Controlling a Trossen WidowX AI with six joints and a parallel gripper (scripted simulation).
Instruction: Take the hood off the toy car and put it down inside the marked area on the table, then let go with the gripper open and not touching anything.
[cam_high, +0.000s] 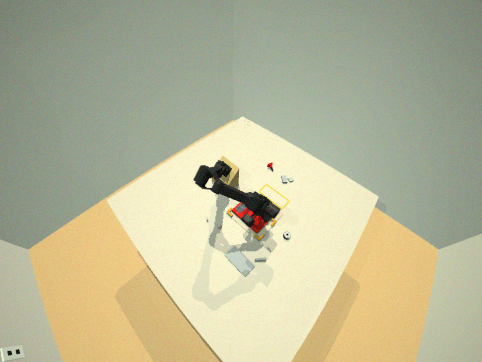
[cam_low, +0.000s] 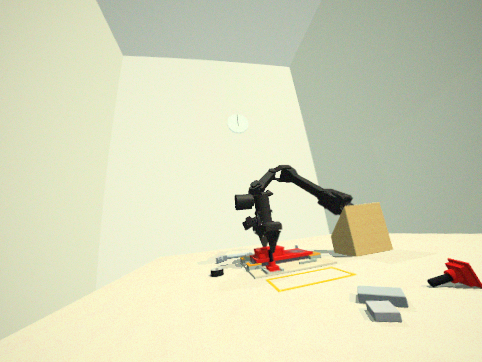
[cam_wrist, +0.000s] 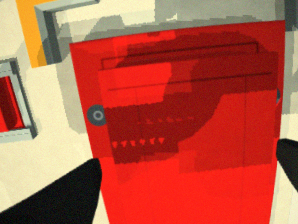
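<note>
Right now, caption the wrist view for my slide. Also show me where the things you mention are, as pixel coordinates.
Open tool (cam_high: 270, 216) (cam_low: 268, 246) (cam_wrist: 189, 157) straddling the toy car's red hood (cam_wrist: 190, 185), nothing gripped.

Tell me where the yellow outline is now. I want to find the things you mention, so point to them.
In the exterior view, the yellow outline (cam_high: 283, 193) (cam_low: 278, 290) lies on the table between the toy car (cam_high: 240, 211) (cam_low: 296, 255) and two grey blocks (cam_high: 285, 179) (cam_low: 382, 295).

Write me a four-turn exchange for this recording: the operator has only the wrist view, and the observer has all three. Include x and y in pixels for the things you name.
Operator: My picture is mostly the red toy car (cam_high: 239, 211) (cam_low: 296, 255) (cam_wrist: 192, 195). Where's the marked area?
Observer: The yellow outline (cam_high: 277, 193) (cam_low: 317, 282) is on the table right beside the car, with no hood inside it.
Operator: Anything tall standing around that I can't see?
Observer: Yes, a tan block (cam_high: 230, 166) (cam_low: 367, 230) stands near the other end of the arm, away from the claw (cam_low: 268, 253) (cam_wrist: 188, 151).
</note>
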